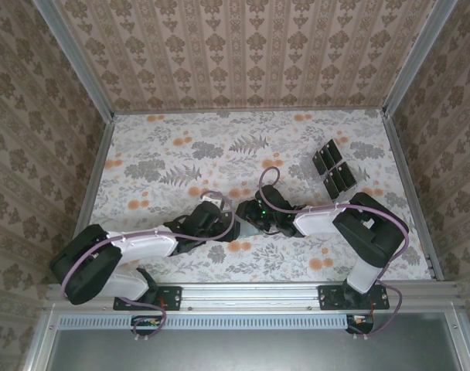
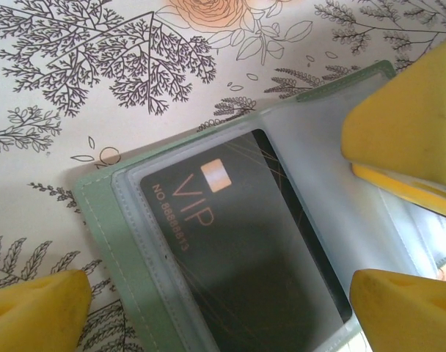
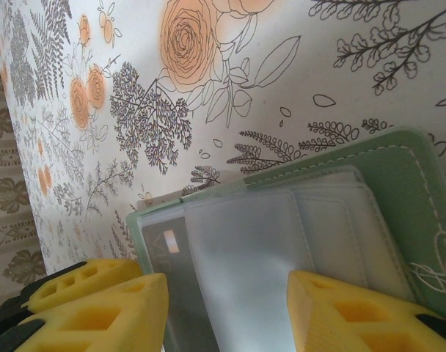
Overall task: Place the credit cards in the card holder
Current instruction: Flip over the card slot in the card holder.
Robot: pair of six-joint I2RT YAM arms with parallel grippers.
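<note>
Floral tabletop (image 1: pixel 158 154) near centre: left gripper (image 2: pixel 216 315) spread wide, empty, above the opened card holder (image 2: pixel 105 213) with one black card (image 2: pixel 238 242) pocketed, right gripper (image 3: pixel 227 308) half-spread astride its clear pockets, grip unclear, other credit cards (image 1: pixel 333 168) far right.

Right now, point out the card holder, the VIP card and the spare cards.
card holder (image 2: pixel 98 220), left wrist view, on its green stitched border.
VIP card (image 2: pixel 238 257), left wrist view, middle of its black face.
spare cards (image 1: pixel 339 179), top external view, on the nearer black group.
</note>
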